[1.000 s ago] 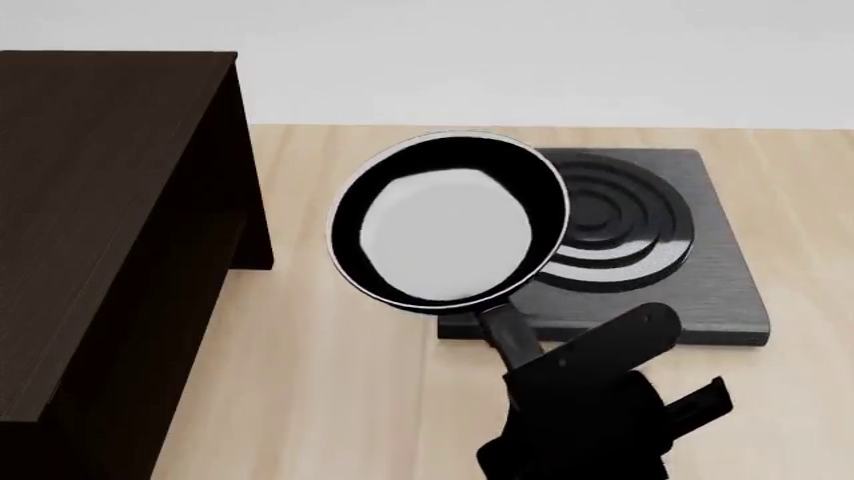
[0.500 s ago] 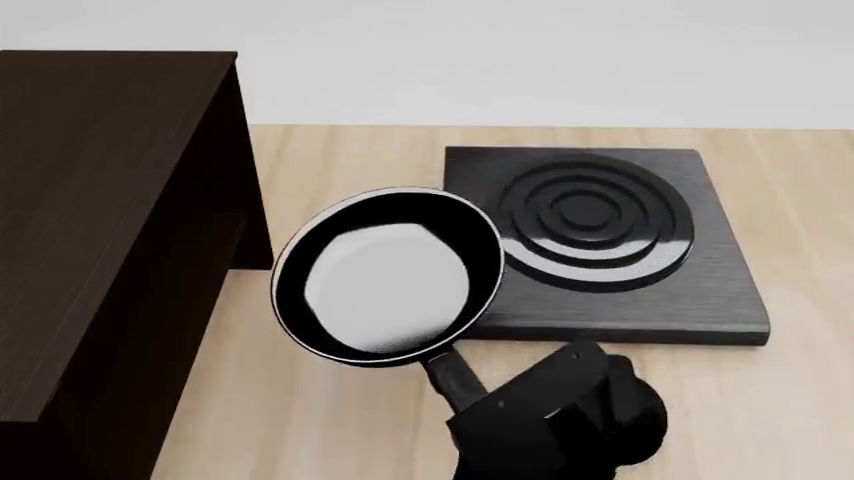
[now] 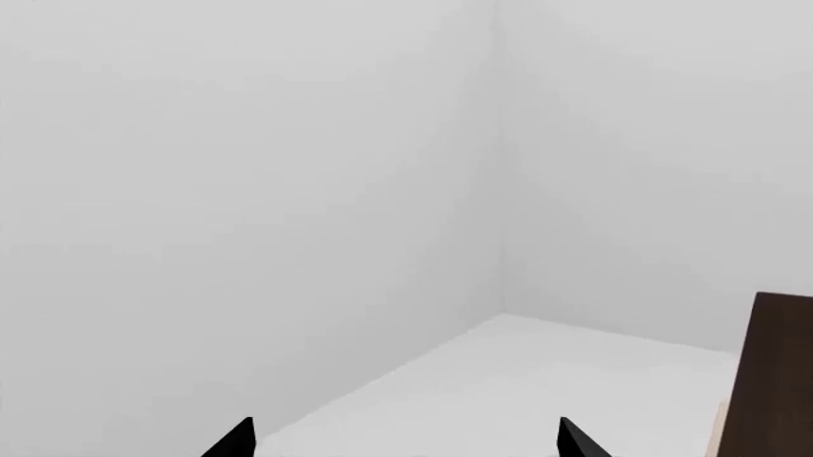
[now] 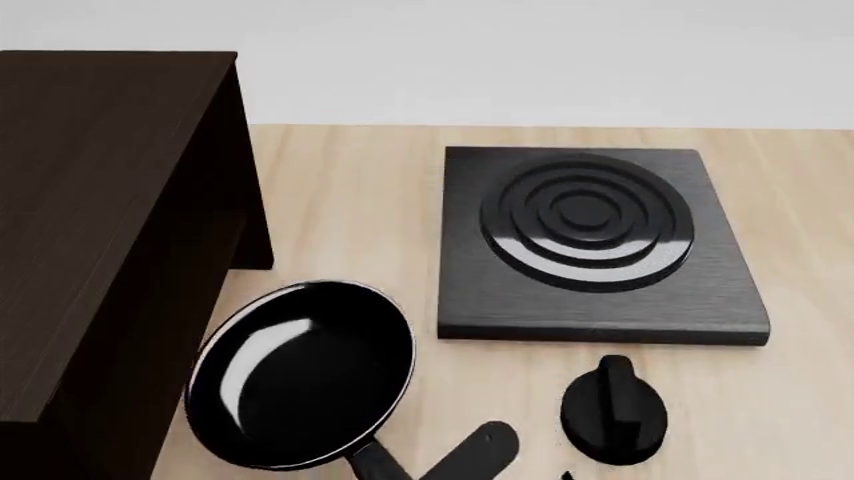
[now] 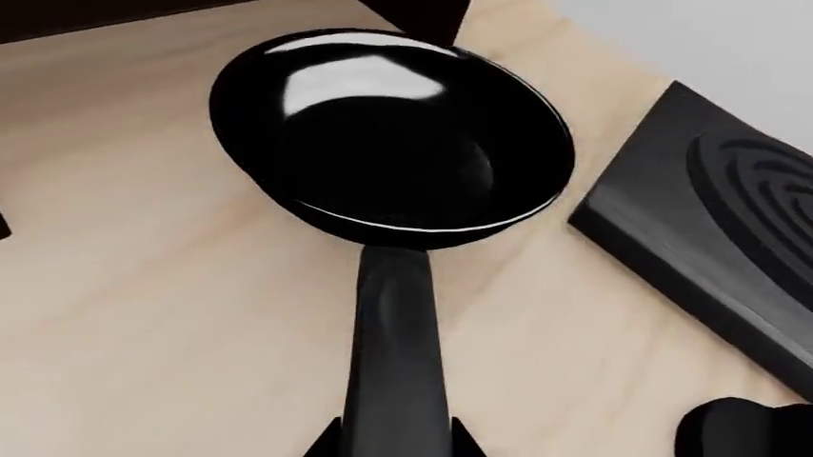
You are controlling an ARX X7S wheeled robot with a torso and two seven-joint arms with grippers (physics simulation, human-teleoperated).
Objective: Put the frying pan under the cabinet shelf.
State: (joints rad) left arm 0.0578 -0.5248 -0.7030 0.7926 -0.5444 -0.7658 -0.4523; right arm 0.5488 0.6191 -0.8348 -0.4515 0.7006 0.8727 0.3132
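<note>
Black frying pan (image 4: 302,385) hangs ahead of the right fingers (image 5: 394,440), which clamp its handle so it can slide under the cabinet shelf (image 4: 107,220); left fingers (image 3: 242,440) are spread, idle.

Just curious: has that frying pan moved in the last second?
Yes. The frying pan left the stove plate, going left and nearer, beside the cabinet.

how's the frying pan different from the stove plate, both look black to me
The frying pan is round with a thin silvery rim and a long handle; the stove plate is a square slab with no handle. The pan's inside is smooth and glossy, while the plate's top carries raised concentric rings. The pan is held by its handle in the right claw beside the cabinet shelf; the plate lies flat on the table. Both are black.
</note>
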